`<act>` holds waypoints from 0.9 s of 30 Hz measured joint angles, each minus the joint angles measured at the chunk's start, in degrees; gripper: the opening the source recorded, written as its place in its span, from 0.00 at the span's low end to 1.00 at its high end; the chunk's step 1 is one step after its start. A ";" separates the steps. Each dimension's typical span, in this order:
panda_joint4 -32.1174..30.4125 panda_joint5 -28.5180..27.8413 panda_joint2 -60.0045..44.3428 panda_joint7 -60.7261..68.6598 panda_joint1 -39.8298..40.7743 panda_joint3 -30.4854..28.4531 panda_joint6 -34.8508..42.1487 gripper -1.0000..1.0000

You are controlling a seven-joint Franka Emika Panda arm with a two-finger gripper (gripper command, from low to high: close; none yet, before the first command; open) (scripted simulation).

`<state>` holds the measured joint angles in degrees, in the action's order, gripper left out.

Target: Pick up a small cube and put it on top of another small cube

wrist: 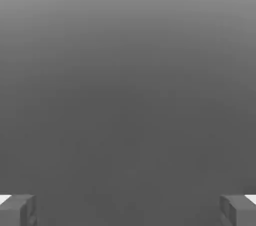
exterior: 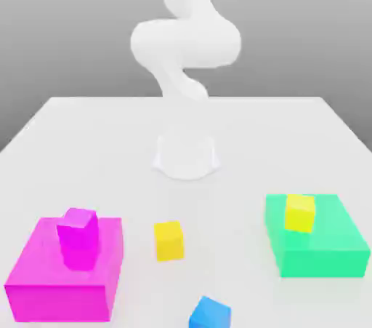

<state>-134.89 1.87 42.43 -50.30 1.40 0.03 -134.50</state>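
Note:
The small cube [exterior: 168, 240], golden-yellow, sits on the white table [exterior: 87, 137] near the front middle. Another small cube [exterior: 299, 212], paler lemon-yellow, rests on a flat green block [exterior: 320, 246] on the exterior view's right. My white arm [exterior: 185, 43] rises from its base [exterior: 186, 156] at the table's far middle, folded up high and well away from both cubes. In the hand view my gripper [wrist: 128, 210] is open, its two grey fingertips [wrist: 17, 210] standing far apart with nothing between them and only plain grey background beyond.
A flat magenta block [exterior: 65, 276] with a small magenta cube [exterior: 77, 236] on top stands at the exterior view's front left. A blue cube [exterior: 210, 313] lies at the front edge, just right of the golden-yellow cube.

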 joint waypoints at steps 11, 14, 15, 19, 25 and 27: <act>-13.71 6.45 -15.32 -21.24 5.75 3.43 -11.89 0.50; -17.40 7.43 -19.39 -27.53 7.20 4.95 -15.13 0.50; -18.64 7.54 -20.75 -29.78 7.44 5.24 -16.24 0.50; -23.58 7.92 -26.12 -38.90 9.52 7.50 -20.61 0.50; -31.07 5.64 -34.00 -54.66 13.28 10.82 -27.35 0.50; -33.59 3.22 -36.58 -61.06 14.77 11.57 -29.62 0.50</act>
<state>-168.48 5.09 5.84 -111.36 16.16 11.61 -164.11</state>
